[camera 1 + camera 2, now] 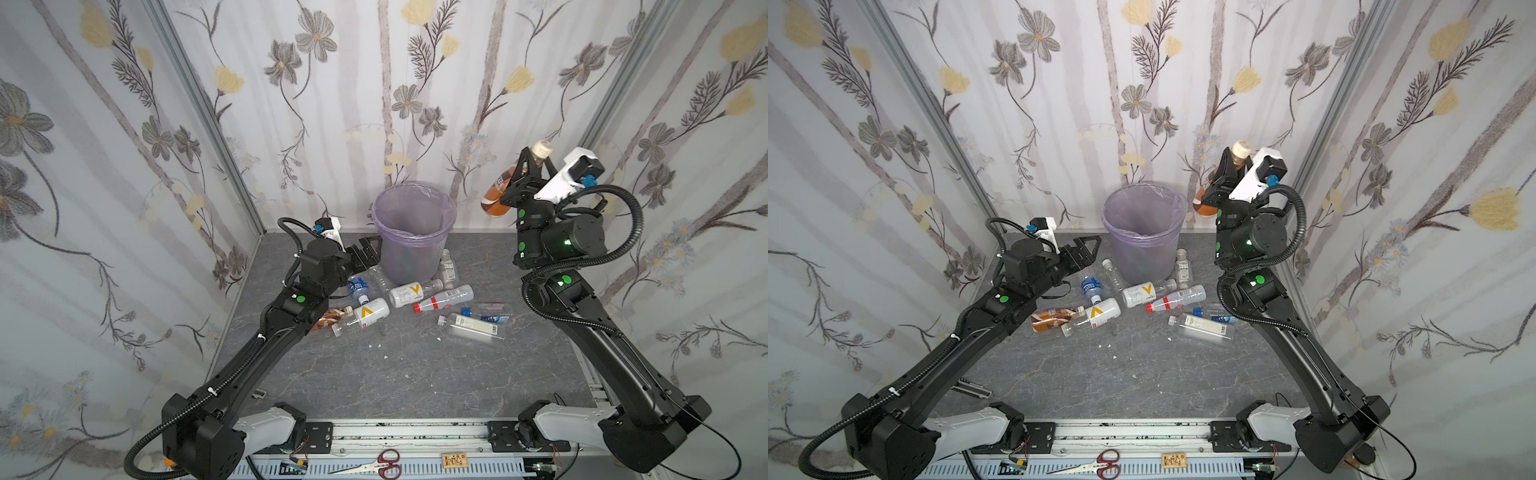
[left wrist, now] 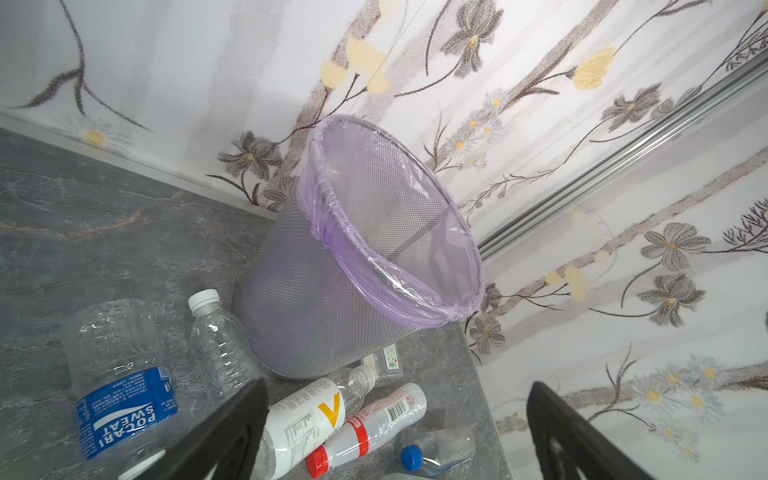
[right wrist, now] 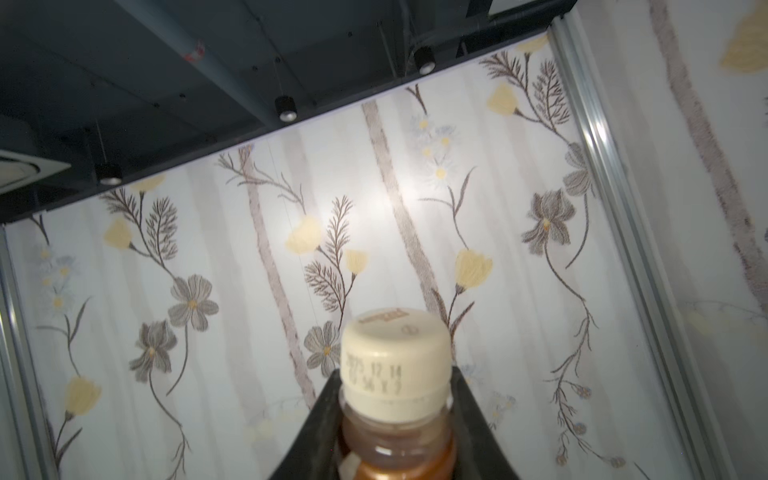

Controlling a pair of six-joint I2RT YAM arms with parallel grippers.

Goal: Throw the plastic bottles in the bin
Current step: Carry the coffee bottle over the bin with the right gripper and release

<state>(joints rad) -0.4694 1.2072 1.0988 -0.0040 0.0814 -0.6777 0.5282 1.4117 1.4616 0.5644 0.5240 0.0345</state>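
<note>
1. The right tool [image 1: 533,160] is clamped tight on the neck of a brown bottle [image 1: 496,195], just under its cream cap [image 3: 395,357]. The bottle hangs tilted, cap uppermost, high above the counter [image 1: 415,374] near its back right corner, on the right-edge side of the bin [image 1: 409,257].
2. The left tool [image 1: 368,253] stands wide open and holds nothing. It hovers low, just beside the bin's wall on the side toward the left edge.
3. The bin stands upright at the counter's back edge, about midway along it, with a lilac liner folded over its rim.
4. More bottles lie on the counter in front of the bin:
   - a blue-labelled bottle [image 1: 358,286] and a clear bottle [image 1: 380,278], near the left tool;
   - two white bottles with an orange V [image 1: 409,293] [image 1: 370,313];
   - a red-capped bottle [image 1: 442,299], just beside the first V bottle;
   - a brown-wrapped bottle [image 1: 332,318], partly hidden by the left arm;
   - a blue-capped bottle [image 1: 486,316] and a white-labelled clear bottle [image 1: 473,324], nearer the right edge.
5. A small bottle [image 1: 449,268] sits just beside the foot of the bin.
</note>
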